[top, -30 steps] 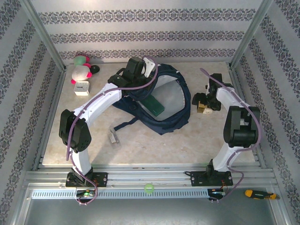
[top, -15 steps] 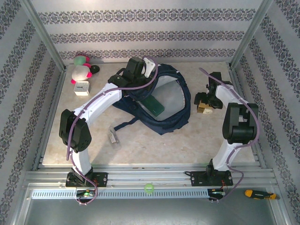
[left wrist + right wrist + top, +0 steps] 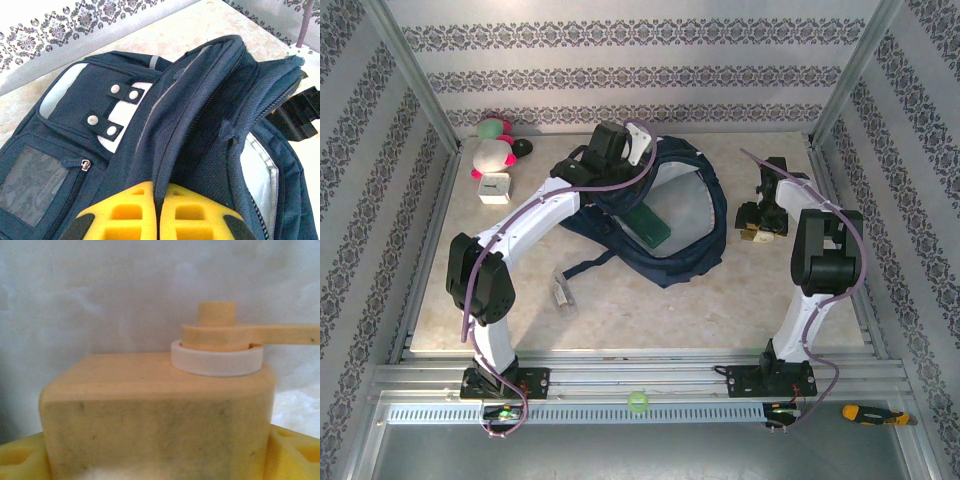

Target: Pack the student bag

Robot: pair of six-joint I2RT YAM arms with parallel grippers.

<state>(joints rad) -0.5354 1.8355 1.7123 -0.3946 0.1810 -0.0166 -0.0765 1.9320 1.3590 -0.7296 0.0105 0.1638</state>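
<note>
On the top view the student bag (image 3: pixel 672 266), a large navy-blue fabric backpack, lies just past the middle of the beige table (image 3: pixel 640 315) towards 12 o'clock, its mouth gaping. A flat dark-green rectangular case (image 3: pixel 650 226) lies inside it.

My left gripper (image 3: pixel 623 152) sits on the bag's rim at 11 o'clock. The wrist view has its yellow fingers (image 3: pixel 125 212) pinched tight on a fold of the bag (image 3: pixel 75 125).

My right gripper (image 3: pixel 753 214) is at the bag's 3 o'clock, apart from it. A pale tan block with a white ring and a tan lever on top (image 3: pixel 160 405) sits between that gripper's (image 3: pixel 160 462) widely spread yellow fingers (image 3: pixel 20 460). I cannot tell whether they press on it.

Pink and green plush toys (image 3: pixel 492 148) lie towards 10 o'clock.
</note>
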